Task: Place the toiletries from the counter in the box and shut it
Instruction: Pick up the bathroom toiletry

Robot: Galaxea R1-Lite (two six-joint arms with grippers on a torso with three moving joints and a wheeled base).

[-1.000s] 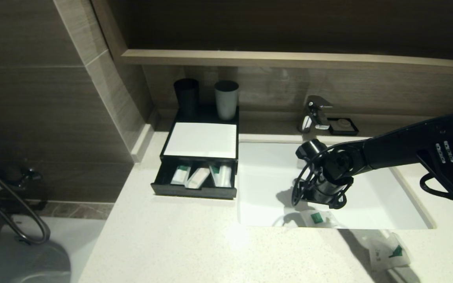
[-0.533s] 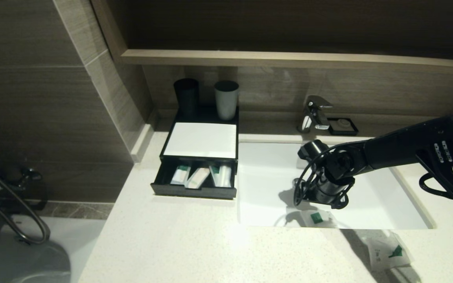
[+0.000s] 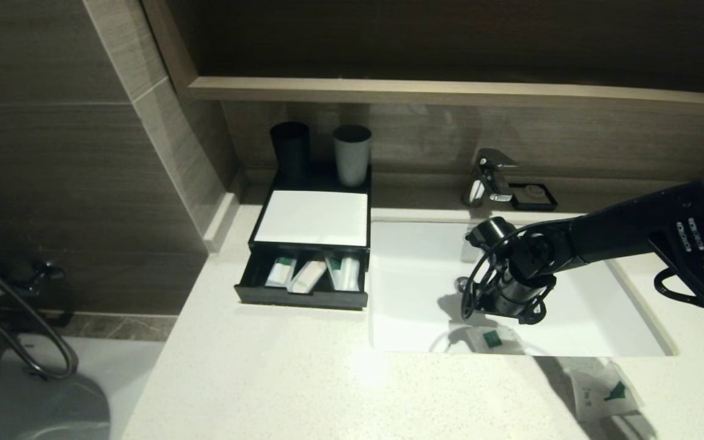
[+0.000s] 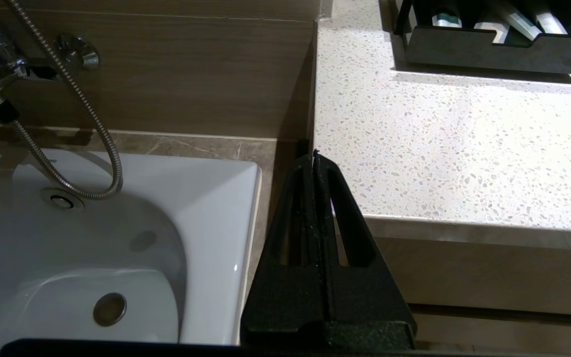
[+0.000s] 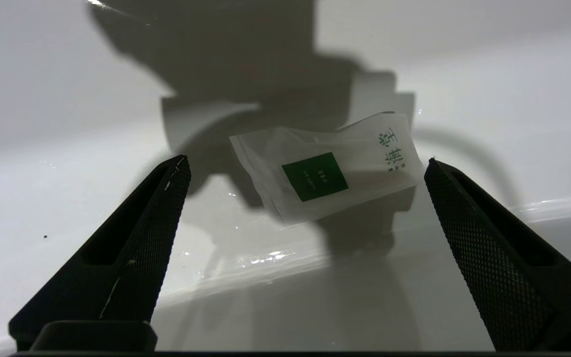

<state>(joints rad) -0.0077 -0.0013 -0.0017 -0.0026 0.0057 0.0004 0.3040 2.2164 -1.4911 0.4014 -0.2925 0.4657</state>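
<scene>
A white sachet with a green square (image 3: 491, 338) lies inside the sink (image 3: 413, 275) against its front wall; in the right wrist view the sachet (image 5: 327, 171) lies just beyond my open fingers. My right gripper (image 5: 307, 166) hangs open and empty over the basin, pointing down at the sachet (image 3: 502, 305). A second white sachet (image 3: 602, 393) lies on the counter at the front right. The black box (image 3: 312, 244) stands left of the sink with its drawer (image 3: 303, 293) pulled open, holding several toiletries (image 3: 312, 272). My left gripper (image 4: 314, 158) is shut and parked beside the counter's left end.
Two cups (image 3: 352, 153) stand on the box's back. A tap (image 3: 489, 174) and a black soap dish (image 3: 532, 197) stand behind the sink. The speckled counter (image 3: 266, 379) runs along the front. A bathtub (image 4: 117, 238) lies left of the counter.
My right gripper has moved slightly to the right, over the sink. The sachet in the sink stays where it was.
</scene>
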